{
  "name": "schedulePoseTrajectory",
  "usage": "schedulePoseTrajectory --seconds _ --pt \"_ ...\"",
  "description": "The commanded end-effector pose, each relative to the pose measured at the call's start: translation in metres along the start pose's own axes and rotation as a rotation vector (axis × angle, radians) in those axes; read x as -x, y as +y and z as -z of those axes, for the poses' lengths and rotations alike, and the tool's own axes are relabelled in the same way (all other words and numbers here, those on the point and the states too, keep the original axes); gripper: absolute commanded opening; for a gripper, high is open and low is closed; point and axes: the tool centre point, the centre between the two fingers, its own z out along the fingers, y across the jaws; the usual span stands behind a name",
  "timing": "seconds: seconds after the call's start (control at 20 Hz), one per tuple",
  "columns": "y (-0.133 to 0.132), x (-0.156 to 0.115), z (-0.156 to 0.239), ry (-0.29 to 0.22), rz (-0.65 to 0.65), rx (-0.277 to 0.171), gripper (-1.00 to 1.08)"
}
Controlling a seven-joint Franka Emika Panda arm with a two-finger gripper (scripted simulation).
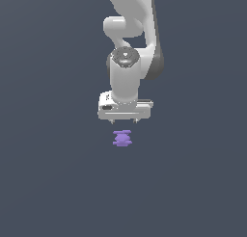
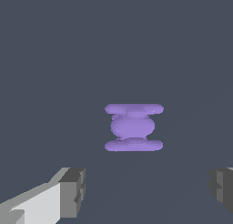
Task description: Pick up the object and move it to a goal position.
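Note:
The object point(image 1: 122, 138) is a small purple lumpy thing with flat lobes at its two ends and a rounded middle. It lies on the dark grey floor just below my white gripper point(image 1: 123, 121) in the exterior view. In the wrist view the object point(image 2: 134, 127) sits in the middle of the picture, clear of the fingers. My gripper point(image 2: 148, 189) is open and empty, its two grey fingertips point(image 2: 73, 191) standing far apart, wider than the object. It hovers over the object without touching it.
The white arm point(image 1: 130, 48) rises behind the gripper toward the top of the exterior view. The floor point(image 1: 48, 183) is a plain dark grey surface with no other objects, edges or goal marker showing.

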Motion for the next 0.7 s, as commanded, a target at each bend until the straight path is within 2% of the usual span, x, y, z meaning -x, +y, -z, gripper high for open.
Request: schedulePoseTrajectory --seconds 0.0,0.45,0.65 --pt "0.0 0.0 0.0 0.0 0.0 0.0 1.0" --pt "0.029 0.006 0.002 -0.011 -0.011 0.03 1.0" --pt "0.029 0.006 0.002 -0.011 -0.011 0.031 1.0"
